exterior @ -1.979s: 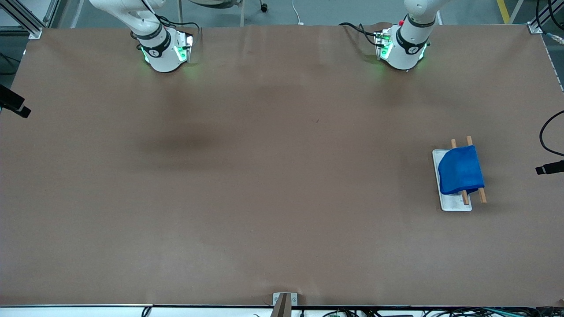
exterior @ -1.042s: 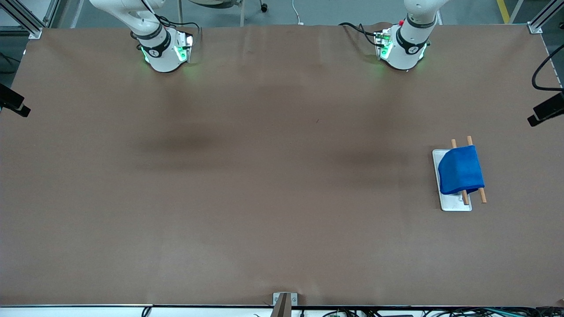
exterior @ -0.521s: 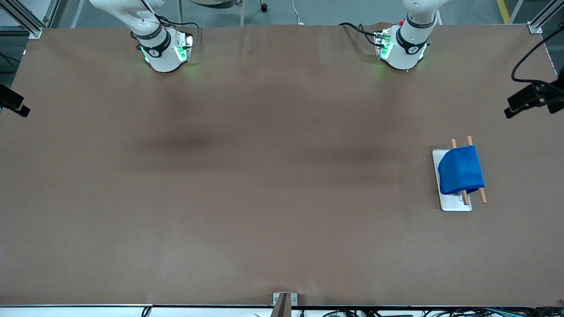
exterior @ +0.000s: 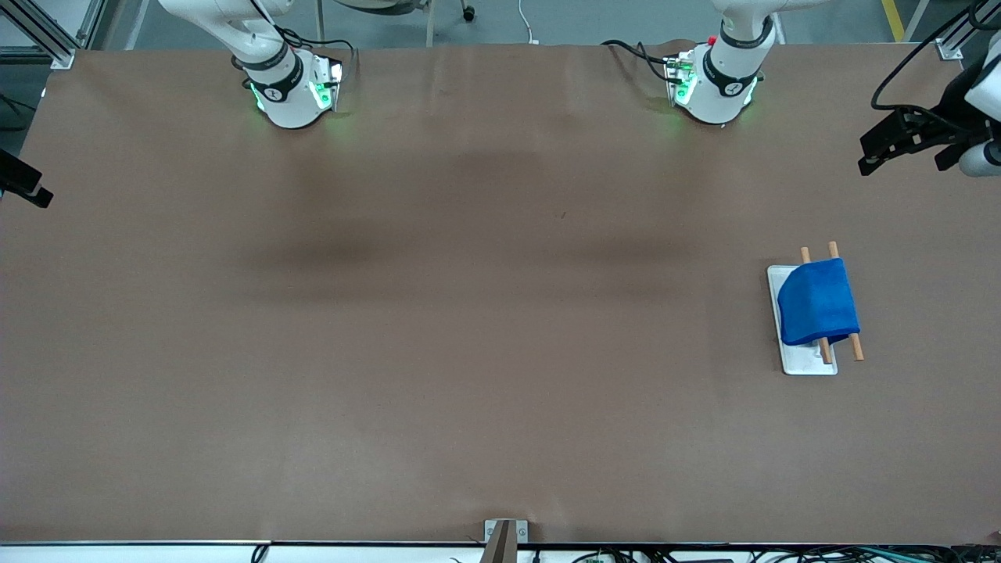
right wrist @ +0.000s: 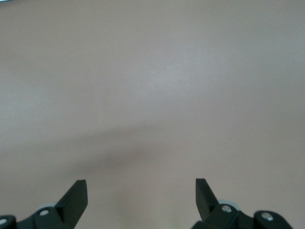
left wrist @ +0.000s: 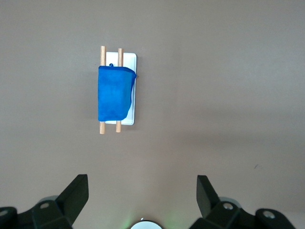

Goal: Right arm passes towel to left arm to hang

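1. Looking down from the front view, the towel (exterior: 817, 303) is draped over two wooden rods (exterior: 843, 301) on a small white stand (exterior: 807, 361) toward the left arm's end of the table (exterior: 469, 313); hanging looks done. The left gripper (exterior: 876, 150) hovers over the table's edge near that end, well apart from the towel. The right arm (exterior: 270, 59) shows only its base and lower links here, with a dark piece at the table's edge by its end (possibly its gripper, too little shows to say).

2. Seen from the left wrist view, the left gripper's fingers (left wrist: 76, 193) are spread wide with nothing between them, high above the towel (left wrist: 113, 93), which sits folded over the rods (left wrist: 102, 89) with a small loop at one corner. The cloth looks soft, light and floppy, likely to sag and slide off smooth rods if tugged; a pinch on the thick folded edge or the loop corner would be the safest hold.

3. Seen from the right wrist view, the right gripper (right wrist: 141, 198) hangs over bare table with fingers spread and empty.
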Controlling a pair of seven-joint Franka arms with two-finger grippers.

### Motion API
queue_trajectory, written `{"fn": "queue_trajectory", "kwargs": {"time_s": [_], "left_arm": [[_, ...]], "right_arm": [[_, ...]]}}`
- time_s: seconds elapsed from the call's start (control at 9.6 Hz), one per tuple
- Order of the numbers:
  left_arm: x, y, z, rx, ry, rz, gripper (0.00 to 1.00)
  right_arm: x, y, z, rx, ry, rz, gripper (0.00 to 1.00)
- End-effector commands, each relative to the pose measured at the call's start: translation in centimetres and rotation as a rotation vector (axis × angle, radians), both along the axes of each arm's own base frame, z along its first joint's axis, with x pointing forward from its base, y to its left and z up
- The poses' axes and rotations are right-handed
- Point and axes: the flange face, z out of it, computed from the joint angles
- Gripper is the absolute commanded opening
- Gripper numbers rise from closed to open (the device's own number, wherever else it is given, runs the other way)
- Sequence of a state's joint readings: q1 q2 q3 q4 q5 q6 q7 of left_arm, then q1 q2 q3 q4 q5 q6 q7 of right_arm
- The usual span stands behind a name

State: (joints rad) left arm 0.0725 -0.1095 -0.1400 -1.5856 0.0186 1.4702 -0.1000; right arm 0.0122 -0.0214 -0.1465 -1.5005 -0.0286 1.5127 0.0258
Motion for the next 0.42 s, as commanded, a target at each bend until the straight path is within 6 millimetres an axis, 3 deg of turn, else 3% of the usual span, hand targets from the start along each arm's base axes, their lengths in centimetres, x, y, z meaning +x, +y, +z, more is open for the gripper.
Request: {"fn": "queue_trajectory", "kwargs": {"time_s": [0.0, 0.31], "left_arm": [[-0.7, 0.0, -1.8, -0.006, 0.019, -0.016, 1.0], [0.8, -1.7, -1.0, 0.0, 0.002, -0.045, 1.0]], "right_arm": [[-0.1, -0.5, 0.3, 0.002, 0.003, 0.004, 1.0], [-0.1, -0.5, 0.3, 0.003, 0.001, 0.004, 1.0]]}}
